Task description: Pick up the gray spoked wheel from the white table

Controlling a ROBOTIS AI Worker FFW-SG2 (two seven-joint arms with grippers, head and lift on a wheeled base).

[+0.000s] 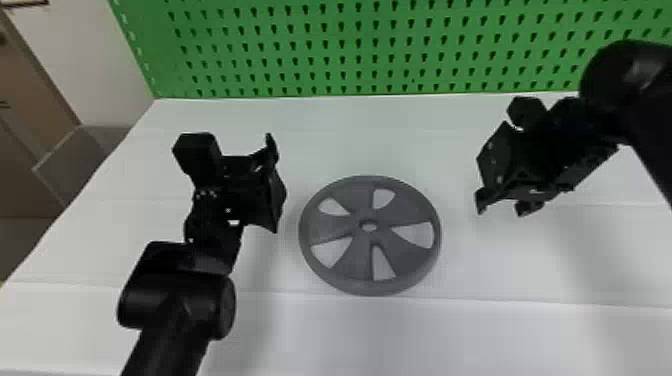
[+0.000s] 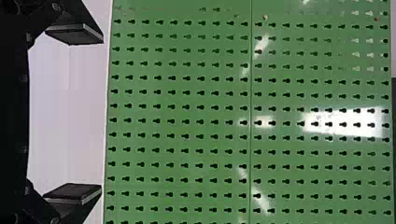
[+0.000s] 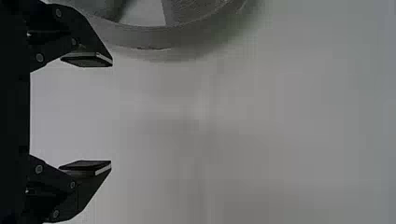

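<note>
While wheel (image 1: 357, 262) lay: flat on tbl (image 1: 325, 340).
L gripper (image 1: 273, 182): fingers were wide.
R gripper (image 1: 504, 206): fingers were part open, apart fr wheel.

Pegboard (image 2: 182, 144): you get white glare in the left wrist view, one broad patch plus smaller streaks.
White table (image 1: 350, 340): bright in your head view, with broad, soft shadows; dimmer in your right wrist view.
Wheel (image 1: 357, 260): soft shadow for you along its rim.
Right arm (image 1: 625, 100): you'll see faint sheen on black.
</note>
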